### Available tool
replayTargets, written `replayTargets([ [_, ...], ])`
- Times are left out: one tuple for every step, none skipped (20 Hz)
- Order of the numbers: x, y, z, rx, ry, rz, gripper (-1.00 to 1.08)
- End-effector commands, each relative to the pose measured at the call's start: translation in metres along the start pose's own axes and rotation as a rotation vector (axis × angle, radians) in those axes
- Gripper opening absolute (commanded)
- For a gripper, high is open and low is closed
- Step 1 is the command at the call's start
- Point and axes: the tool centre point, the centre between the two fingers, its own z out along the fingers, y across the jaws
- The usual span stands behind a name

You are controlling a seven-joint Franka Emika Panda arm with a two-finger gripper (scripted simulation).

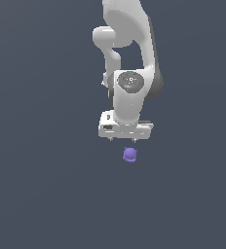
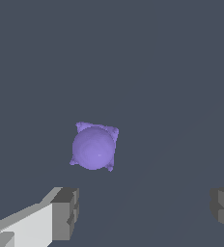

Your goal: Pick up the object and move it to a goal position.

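Purple object sat alone on plain dark grey floor, open room on every side, no edges or walls in either view. In the exterior view it lay just below the white gripper, not touching. Arm came down from top of that view, wrist pointing straight down. Wrist view: object ahead of both fingers, jaws wide apart, holding nothing; gap much wider than the obj.
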Motion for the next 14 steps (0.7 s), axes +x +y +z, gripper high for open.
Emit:
replayTargets([
  [0.004, -0.012, 0.012, 0.003, 0.002, 0.034, 1.0],
  [0.005, -0.016, 0.017, 0.004, 0.003, 0.048, 1.0],
  [0.007, -0.02, 0.021, 0.005, 0.004, 0.061, 1.0],
  [0.008, -0.024, 0.025, 0.007, 0.005, 0.073, 1.0],
  [0.009, -0.028, 0.029, 0.008, 0.006, 0.084, 1.0],
  [0.01, -0.031, 0.033, 0.008, 0.007, 0.094, 1.0],
  [0.01, -0.034, 0.036, 0.009, 0.007, 0.103, 1.0],
  [0.011, -0.037, 0.039, 0.01, 0.008, 0.112, 1.0],
  [0.012, -0.039, 0.041, 0.011, 0.008, 0.119, 1.0],
  [0.012, -0.041, 0.044, 0.011, 0.009, 0.125, 1.0],
  [0.012, -0.043, 0.046, 0.012, 0.009, 0.13, 1.0],
  [0.013, -0.044, 0.047, 0.012, 0.009, 0.135, 1.0],
  [0.013, -0.045, 0.048, 0.013, 0.01, 0.138, 1.0],
  [0.013, -0.046, 0.049, 0.013, 0.01, 0.14, 1.0],
])
